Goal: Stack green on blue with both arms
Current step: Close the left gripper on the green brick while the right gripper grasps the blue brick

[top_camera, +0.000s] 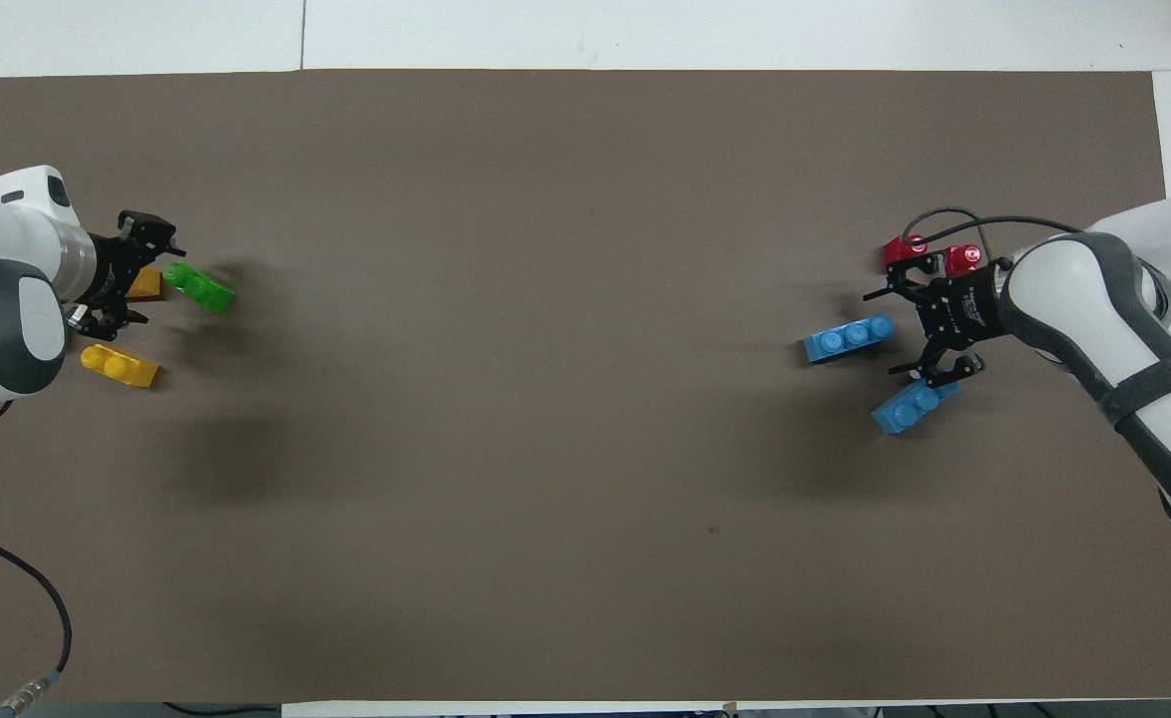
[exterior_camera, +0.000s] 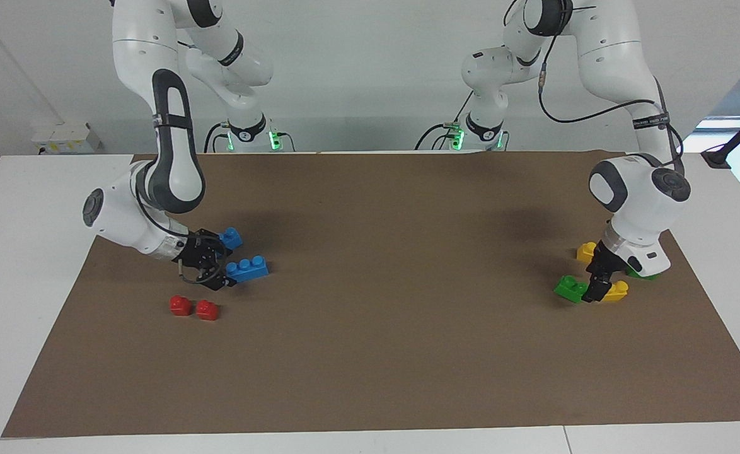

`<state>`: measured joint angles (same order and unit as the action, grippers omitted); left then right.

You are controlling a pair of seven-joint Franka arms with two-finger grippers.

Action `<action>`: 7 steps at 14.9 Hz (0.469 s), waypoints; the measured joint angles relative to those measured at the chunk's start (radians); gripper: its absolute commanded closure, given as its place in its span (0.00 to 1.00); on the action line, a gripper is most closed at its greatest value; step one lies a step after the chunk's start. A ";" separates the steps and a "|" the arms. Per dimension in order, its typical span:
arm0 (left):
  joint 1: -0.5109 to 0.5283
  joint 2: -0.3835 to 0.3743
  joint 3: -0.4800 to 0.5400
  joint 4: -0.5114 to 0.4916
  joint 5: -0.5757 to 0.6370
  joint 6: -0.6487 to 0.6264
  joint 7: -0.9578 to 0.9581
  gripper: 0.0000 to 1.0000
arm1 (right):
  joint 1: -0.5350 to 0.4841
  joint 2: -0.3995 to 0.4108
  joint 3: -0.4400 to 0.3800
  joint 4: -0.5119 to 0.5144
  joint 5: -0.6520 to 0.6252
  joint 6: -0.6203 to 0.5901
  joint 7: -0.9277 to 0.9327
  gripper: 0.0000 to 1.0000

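Observation:
The bright-green two-stud brick [exterior_camera: 570, 289] [top_camera: 199, 286] lies on the brown mat at the left arm's end. My left gripper [exterior_camera: 597, 285] [top_camera: 152, 282] is low over the mat right beside it, open, with its fingertips at the brick's end. The sky-blue three-stud brick [exterior_camera: 248, 269] [top_camera: 848, 339] lies at the right arm's end. My right gripper [exterior_camera: 219, 268] [top_camera: 893, 333] is open and low, its fingers on either side of that brick's end.
A second blue brick [exterior_camera: 231, 238] [top_camera: 909, 405] lies beside the right gripper, nearer to the robots. Two red bricks [exterior_camera: 193, 307] [top_camera: 930, 255] lie farther out. Two yellow bricks [exterior_camera: 617, 290] [top_camera: 120, 365] and a darker green brick [exterior_camera: 642, 275] lie around the left gripper.

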<state>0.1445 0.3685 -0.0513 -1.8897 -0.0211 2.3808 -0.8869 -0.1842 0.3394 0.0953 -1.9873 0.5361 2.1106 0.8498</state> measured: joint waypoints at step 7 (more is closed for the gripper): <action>-0.007 0.020 -0.006 0.001 -0.012 0.047 -0.012 0.02 | 0.013 0.000 0.002 -0.012 0.000 0.015 -0.036 1.00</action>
<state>0.1375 0.3887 -0.0578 -1.8883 -0.0329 2.4281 -0.8991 -0.1711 0.3394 0.0975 -1.9996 0.5362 2.1256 0.8136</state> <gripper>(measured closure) 0.000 0.599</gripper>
